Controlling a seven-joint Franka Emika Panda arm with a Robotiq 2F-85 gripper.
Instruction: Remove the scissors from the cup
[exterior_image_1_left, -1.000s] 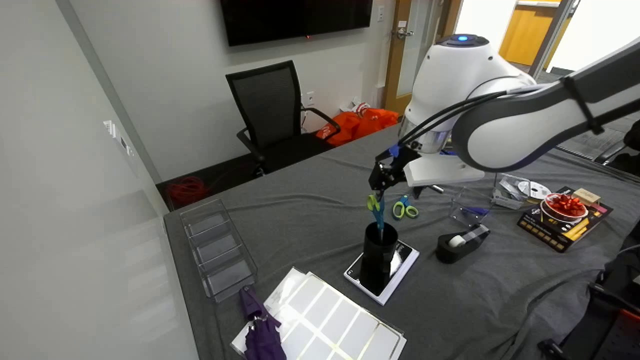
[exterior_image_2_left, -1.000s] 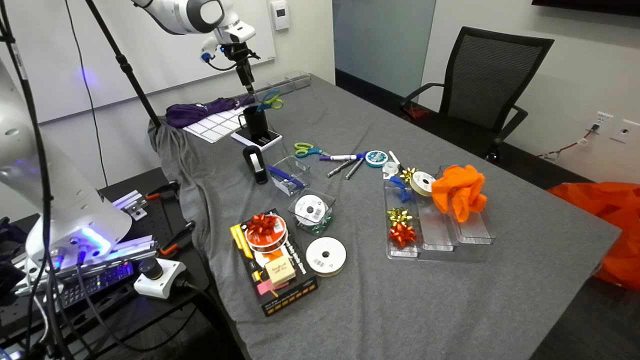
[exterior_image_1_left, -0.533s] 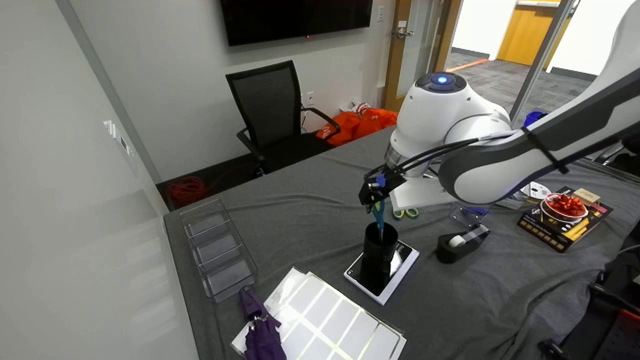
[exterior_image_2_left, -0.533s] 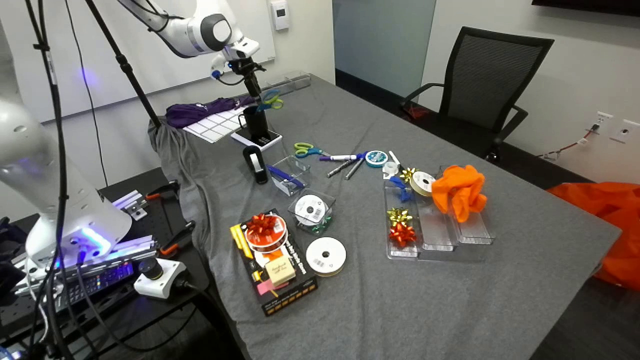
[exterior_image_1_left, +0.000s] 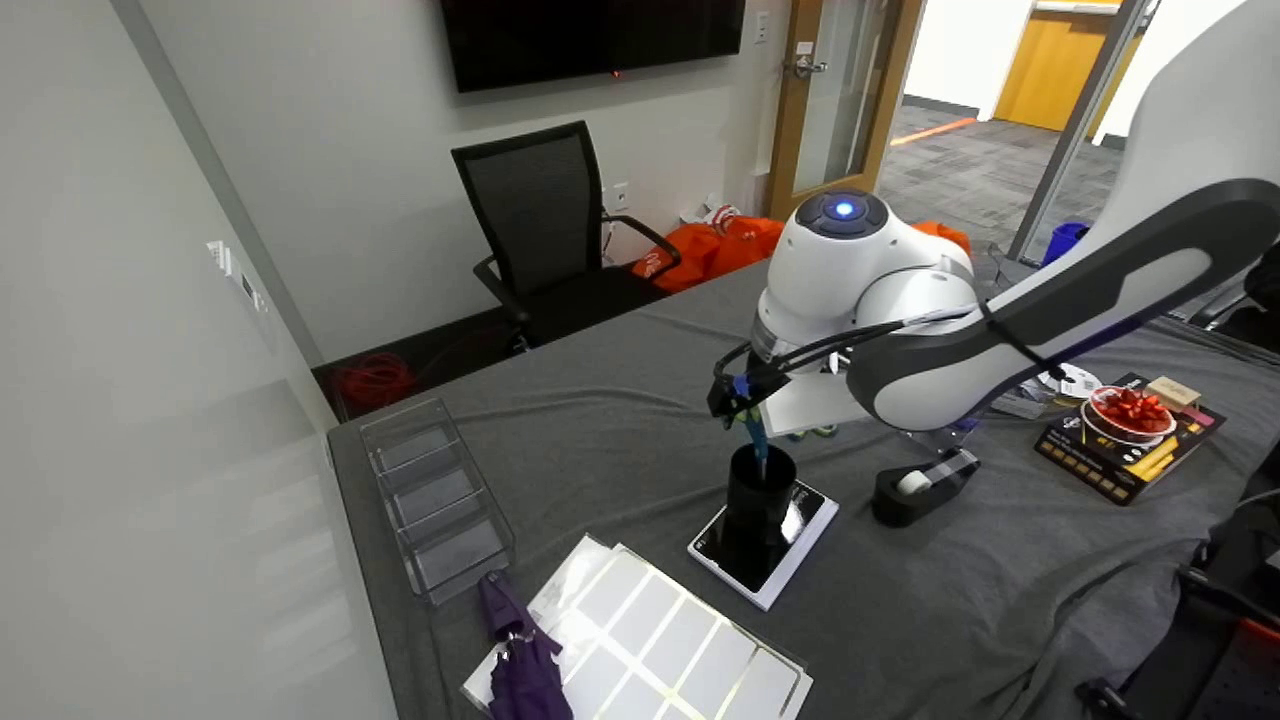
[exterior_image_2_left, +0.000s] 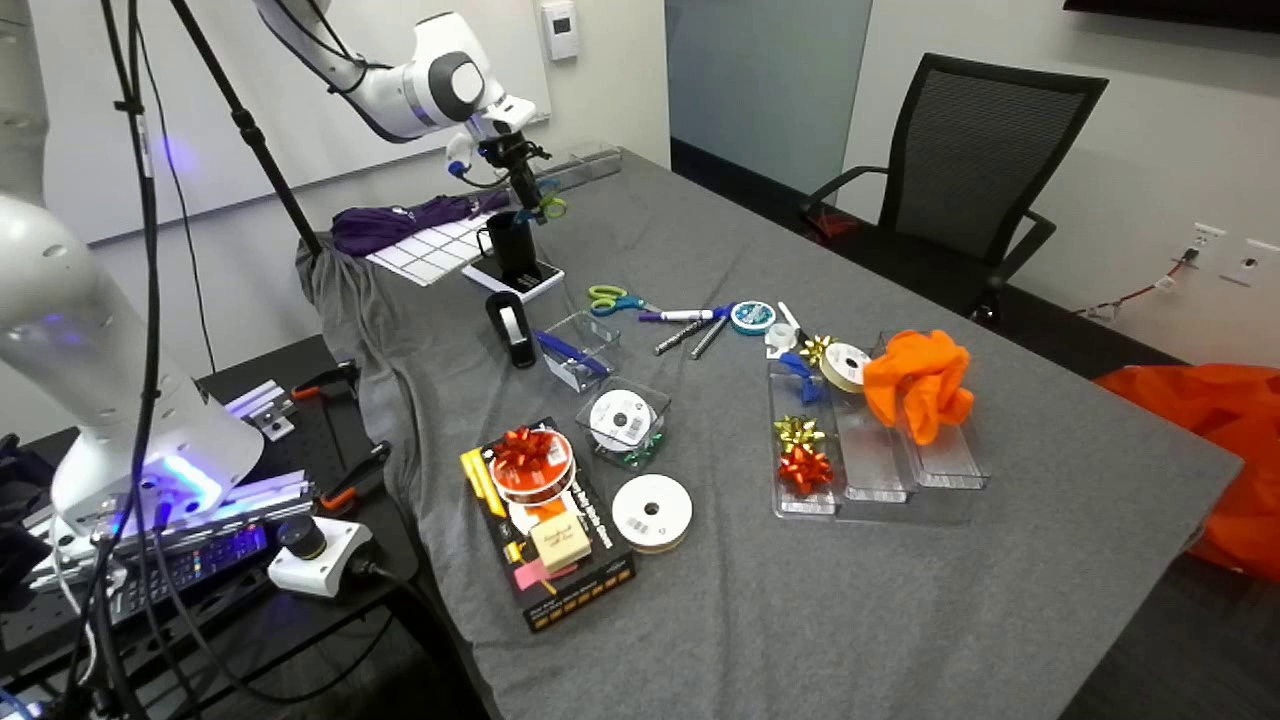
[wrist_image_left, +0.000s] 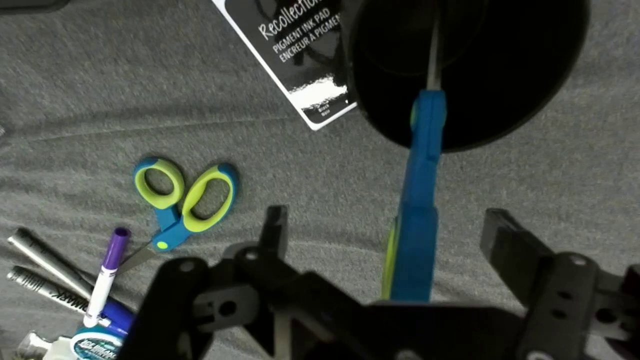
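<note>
Gripper (wrist_image_left: 387, 232), spread wide, holding nothing, straddles the scissors (wrist_image_left: 425, 180), which I judge light, stiff and best gripped by the blue handle (wrist_image_left: 414, 245) above the cup (exterior_image_1_left: 756, 500).

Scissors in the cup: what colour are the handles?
The handles are blue, with lime-green showing along one edge; clearest in the wrist view.

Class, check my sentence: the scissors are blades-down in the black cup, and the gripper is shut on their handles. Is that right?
Not quite: the wrist view shows the gripper open, its fingers clear of the handles on both sides. The scissors are blades-down in the black cup, as stated.
</note>
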